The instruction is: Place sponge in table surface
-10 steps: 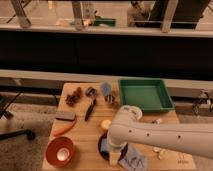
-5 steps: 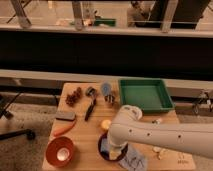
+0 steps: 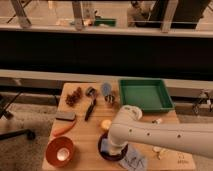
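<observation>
One blue sponge [image 3: 104,145] close to the middle of the front edge of the one wooden table [image 3: 85,136], on or just above one dark round plate [image 3: 110,157]; hard to say which. One gripper [image 3: 118,150] at the sponge, pointing down over the same plate, at the end of one big white arm [image 3: 155,132] coming in from the right edge. Can't tell how wide the gripper is, or whether it has hold of the sponge. One small yellow ball [image 3: 106,124] just behind the plate. One crumpled bluish cloth [image 3: 134,161] at the front edge, to the right of the plate. One orange bowl [image 3: 60,150] at the front left corner. One long orange thing [image 3: 64,129] and one dark block [image 3: 65,116] behind the bowl, by the left edge. One black brush [image 3: 90,108] near the middle. One green tray [image 3: 145,94] at the back right corner. Next to the picture from half a second before: sponge in the same spot, gripper hardly moved.
</observation>
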You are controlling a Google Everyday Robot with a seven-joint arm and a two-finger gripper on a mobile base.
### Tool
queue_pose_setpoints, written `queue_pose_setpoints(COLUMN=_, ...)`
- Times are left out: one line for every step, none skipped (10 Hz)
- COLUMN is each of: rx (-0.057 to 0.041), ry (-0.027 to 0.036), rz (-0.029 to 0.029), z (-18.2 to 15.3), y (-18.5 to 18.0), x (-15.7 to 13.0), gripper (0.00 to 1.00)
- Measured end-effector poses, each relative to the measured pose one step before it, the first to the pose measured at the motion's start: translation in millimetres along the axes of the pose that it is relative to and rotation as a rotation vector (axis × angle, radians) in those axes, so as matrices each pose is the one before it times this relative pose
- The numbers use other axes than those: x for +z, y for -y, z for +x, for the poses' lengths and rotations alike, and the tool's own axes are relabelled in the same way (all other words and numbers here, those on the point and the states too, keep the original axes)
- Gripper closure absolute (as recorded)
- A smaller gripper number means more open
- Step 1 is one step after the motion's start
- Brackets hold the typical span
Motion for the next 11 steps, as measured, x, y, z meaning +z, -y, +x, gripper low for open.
queue_pose_setpoints(rx=-0.00076, ry=-0.00109, rz=-0.00114, z=-0.58, y=0.26, x=0.77, gripper=0.5)
queue_pose_setpoints(rx=0.00209, ry=0.00177, rz=0.00037, z=-0.11, y=0.29, x=0.94, gripper=0.5)
queue_pose_setpoints(rx=0.00262, ry=0.00225, rz=-0.0001, z=0.08, y=0.07, x=0.96, gripper=0.5)
queue_pose_setpoints(rx=0.00074, ry=-0.00039, rz=0.00039, z=0.23, y=0.09, x=0.92, gripper=0.5)
queue_pose_setpoints(rx=-0.00103, ry=0.00048, rz=-0.00035, z=-0.86, y=-0.33, x=1.39, gripper=0.5)
queue_pose_setpoints(rx=-0.00138, ry=0.00036, rz=0.00107, z=-0.77, y=0.28, x=1.03, gripper=0.5)
queue_pose_setpoints(rx=0.00101, ry=0.00113, rz=0.00085, z=-0.46, y=0.03, x=1.16, gripper=0.5)
queue_pose_setpoints(rx=0.00405, ry=0.001, rz=0.00077, z=0.4, y=-0.32, x=1.24, gripper=0.5)
queue_pose_setpoints(rx=0.0055, ry=0.00045, rz=0.00089, z=0.3, y=-0.66, x=1.53, gripper=0.5)
queue_pose_setpoints(rx=0.01012, ry=0.00322, rz=0.00298, z=-0.16, y=-0.11, x=1.86, gripper=0.5)
queue_pose_setpoints(rx=0.01027, ry=0.00014, rz=0.00378, z=1.31, y=0.27, x=0.51, gripper=0.5)
